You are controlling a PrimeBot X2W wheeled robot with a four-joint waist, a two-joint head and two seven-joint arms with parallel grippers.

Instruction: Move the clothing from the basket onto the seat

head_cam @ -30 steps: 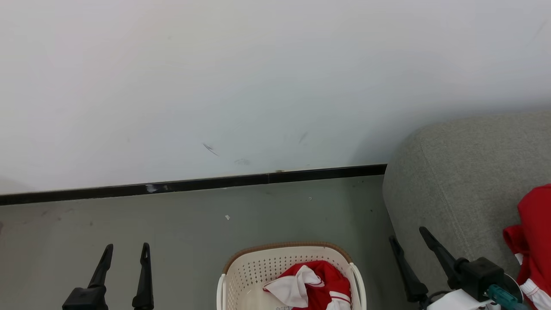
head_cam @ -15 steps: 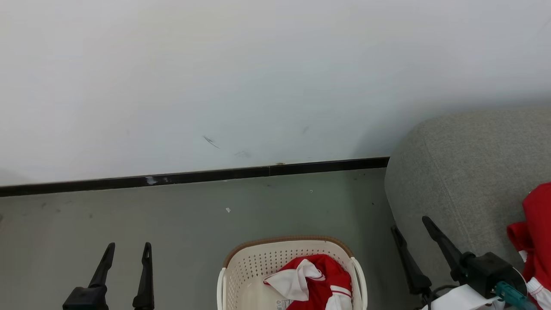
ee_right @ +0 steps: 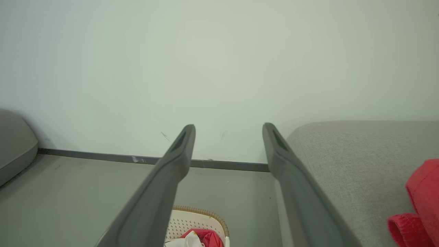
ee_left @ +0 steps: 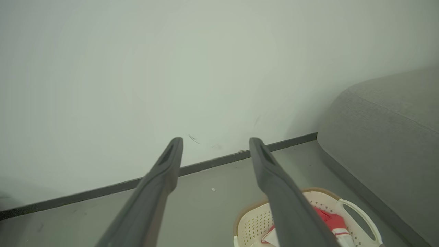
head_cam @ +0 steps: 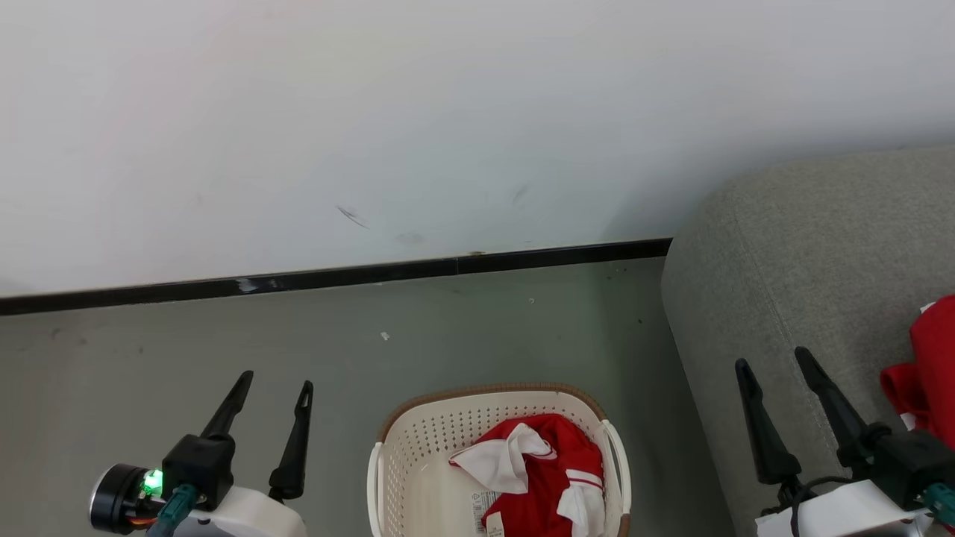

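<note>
Flanking basket (head_cam: pixel 418 455), left tool (head_cam: pixel 277 380), right tool (head_cam: pixel 771 357) — parted, right wrist view, clothing (ee_right: pixel 420 195) on seat (ee_right: pixel 343 154)

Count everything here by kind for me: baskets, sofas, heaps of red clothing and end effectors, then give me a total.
Basket: 1
Sofa: 1
Heaps of red clothing: 2, the heap in the basket and the heap on the sofa
End effectors: 2, the left end effector and the right end effector, both open and holding nothing
Total: 6

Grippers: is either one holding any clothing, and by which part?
Nothing is held. The left gripper and right gripper are both open and empty; red clothing lies in the basket.
</note>
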